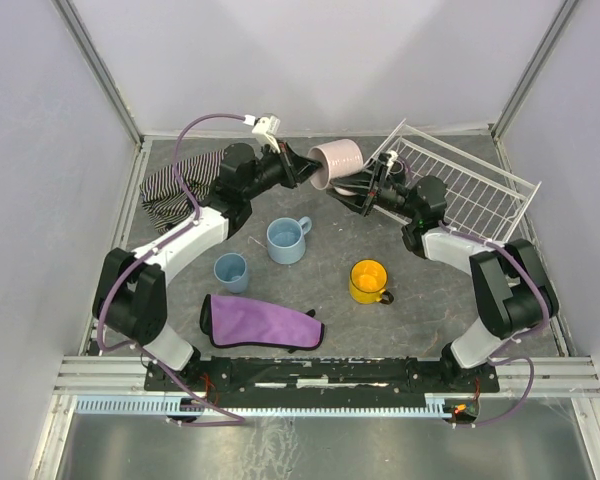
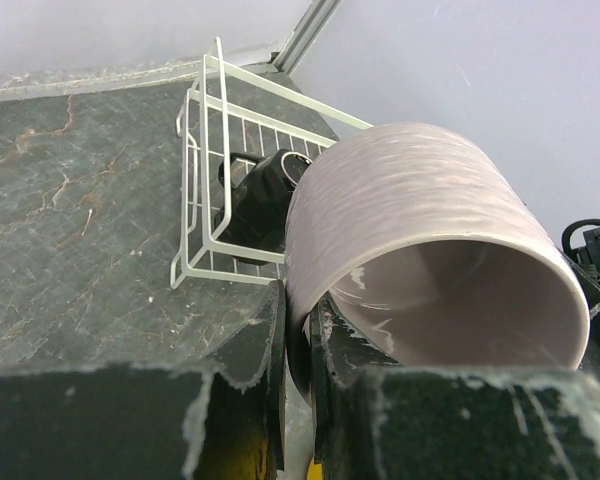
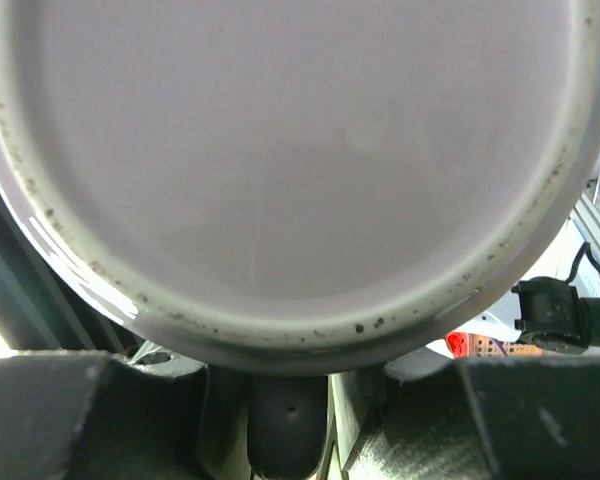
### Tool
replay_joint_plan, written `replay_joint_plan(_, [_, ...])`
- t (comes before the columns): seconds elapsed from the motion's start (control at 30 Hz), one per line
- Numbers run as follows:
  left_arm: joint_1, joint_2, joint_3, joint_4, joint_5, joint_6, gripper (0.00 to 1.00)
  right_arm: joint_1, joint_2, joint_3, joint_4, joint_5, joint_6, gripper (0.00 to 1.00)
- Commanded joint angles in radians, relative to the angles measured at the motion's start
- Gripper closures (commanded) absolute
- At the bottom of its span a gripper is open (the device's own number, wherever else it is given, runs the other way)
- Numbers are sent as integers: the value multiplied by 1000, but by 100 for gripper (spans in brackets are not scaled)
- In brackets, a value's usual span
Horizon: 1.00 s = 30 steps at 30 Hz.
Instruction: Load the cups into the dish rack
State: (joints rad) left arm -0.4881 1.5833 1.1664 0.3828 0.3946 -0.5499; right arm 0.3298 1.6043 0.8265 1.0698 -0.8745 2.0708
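The pale pink cup point(image 1: 336, 160) hangs on its side in the air at the back middle, left of the dish rack point(image 1: 470, 190). My left gripper point(image 1: 303, 166) is shut on its rim point(image 2: 298, 330). My right gripper point(image 1: 364, 190) comes from the rack side; its fingers sit close on both sides of a dark handle point(image 3: 288, 415) under the cup's base point(image 3: 280, 150). The white wire rack point(image 2: 205, 150) holds a black cup point(image 2: 265, 195). A light blue mug point(image 1: 288, 240), a dusty-blue handleless cup point(image 1: 231, 271) and a yellow mug point(image 1: 368, 281) stand on the table. No cream-white mug shows.
A purple cloth point(image 1: 262, 322) lies near the front between the arms. A striped cloth point(image 1: 175, 190) lies at the back left. The rack sits tilted in the back right corner, close to the frame posts and walls.
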Motion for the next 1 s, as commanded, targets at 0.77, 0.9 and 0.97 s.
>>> replay_joint_plan(0.77, [-23, -121, 46, 61, 8, -29, 55, -17, -195, 159, -567, -39, -418, 99])
replay_joint_plan(0.9, [-22, -120, 62, 6, -35, -15, 36, -54, -232, 163, -677, -31, -489, 99])
replay_joint_plan(0.97, [-19, -123, 62, -15, -38, -12, 34, -83, -251, 185, -785, -35, -565, 99])
